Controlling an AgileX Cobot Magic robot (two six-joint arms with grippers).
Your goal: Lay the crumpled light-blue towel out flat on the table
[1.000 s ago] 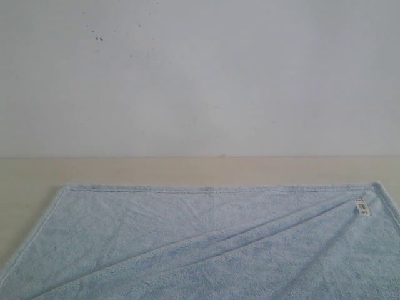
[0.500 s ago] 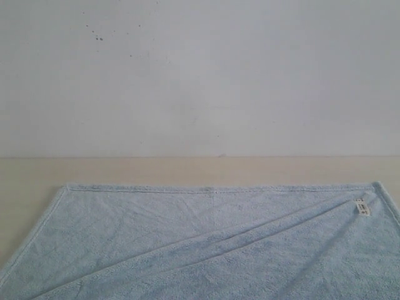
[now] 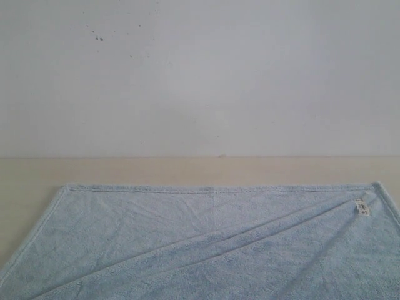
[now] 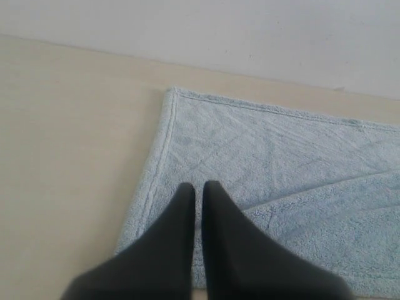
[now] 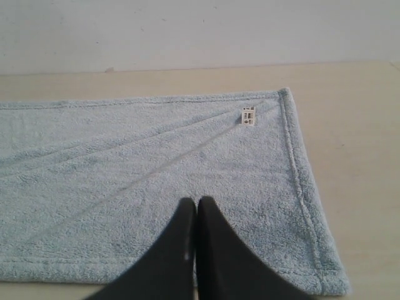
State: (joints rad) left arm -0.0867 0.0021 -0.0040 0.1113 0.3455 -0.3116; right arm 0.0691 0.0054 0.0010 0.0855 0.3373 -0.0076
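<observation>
Left fingers [image 4: 181, 215] are pressed together with nothing between them, and so are the right fingers [image 5: 215, 234]; the 2 pairs hang over the towel [image 3: 187, 244]. It lies almost flat on the worktop [image 3: 125, 169], long side running left to right, tag [image 3: 361, 207] at the far right corner. I think the slanting folds [image 3: 250, 228] need a soft, even pull sideways.

The towel [image 3: 206, 244] is a plain pale light blue with no pattern, shaded slightly darker along its diagonal creases. Its small tag [image 3: 362, 207], toward the far edge of the worktop [image 3: 187, 169] on the right, is white with dark print. The worktop is a smooth pale beige. The wall [image 3: 200, 81] is white with a few dark specks. The left fingers [image 4: 181, 219] and right fingers [image 5: 215, 240] are black.
</observation>
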